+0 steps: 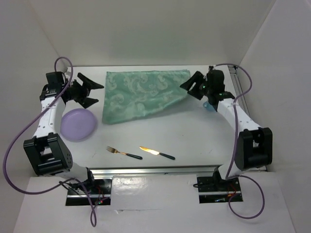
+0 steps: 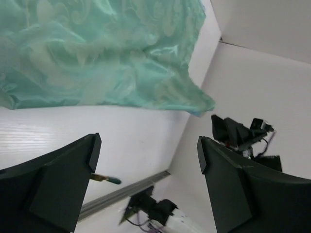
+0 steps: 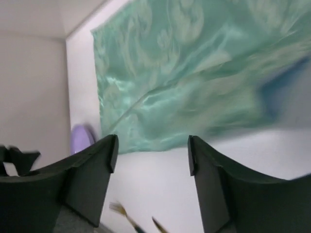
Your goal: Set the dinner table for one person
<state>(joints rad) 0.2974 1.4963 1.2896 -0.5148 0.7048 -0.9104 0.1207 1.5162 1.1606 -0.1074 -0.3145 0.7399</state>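
The white dinner table (image 1: 194, 136) carries a teal patterned cloth (image 1: 141, 94) at the back, rumpled and tapering toward its right corner. A lilac plate (image 1: 77, 124) lies at the left. A fork (image 1: 124, 152) and a knife (image 1: 156, 153) lie near the front rail. My left gripper (image 1: 96, 94) is open and empty, just left of the cloth's left edge. My right gripper (image 1: 187, 87) is open and empty at the cloth's right corner. The left wrist view shows the cloth (image 2: 97, 53) beyond the open gripper (image 2: 148, 150). The right wrist view shows the cloth (image 3: 194, 73), plate (image 3: 80, 138) and fork (image 3: 119, 209).
A metal rail (image 1: 155, 170) runs along the table's near edge. White walls close in the back and both sides. A small blue object (image 1: 208, 106) sits partly hidden under the right arm. Purple cables loop beside both arms.
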